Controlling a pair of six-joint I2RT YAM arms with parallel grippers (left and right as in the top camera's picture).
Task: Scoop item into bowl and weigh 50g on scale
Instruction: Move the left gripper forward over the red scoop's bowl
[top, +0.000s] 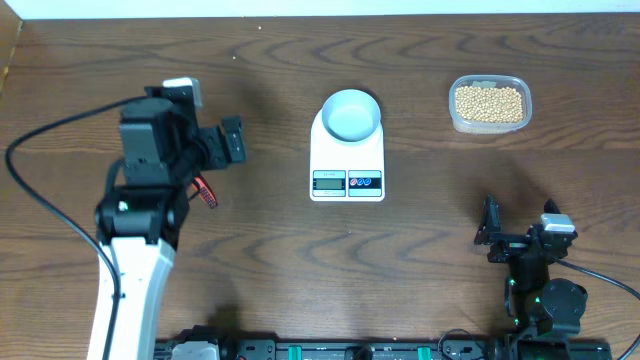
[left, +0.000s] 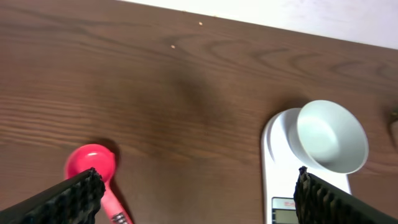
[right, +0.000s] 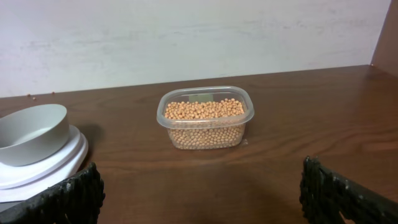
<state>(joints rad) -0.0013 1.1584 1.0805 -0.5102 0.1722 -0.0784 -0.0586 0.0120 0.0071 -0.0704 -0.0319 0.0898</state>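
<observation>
We show both claws spread open: the left claw (left: 196, 202) hangs above the red scoop (left: 91, 163) lying on the bench (top: 420, 260), the right claw (right: 199, 196) faces the clear tub (right: 205, 138) holding the beans (right: 204, 109). The bowl (top: 351, 113) rests on the scale (top: 347, 155), between scoop and tub.

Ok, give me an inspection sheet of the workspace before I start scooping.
Surface: dark wood table.
Job's things: pale bowl on white scale, looks empty; tan beans in clear tub right of the scale; red scoop lying by left arm.
Clutter: two tiny specks near far edge.
Grippers: left gripper open, empty; right gripper open, empty, facing tub.
Cables: black cable off left arm; second cable at right arm.
Surroundings: white wall.
</observation>
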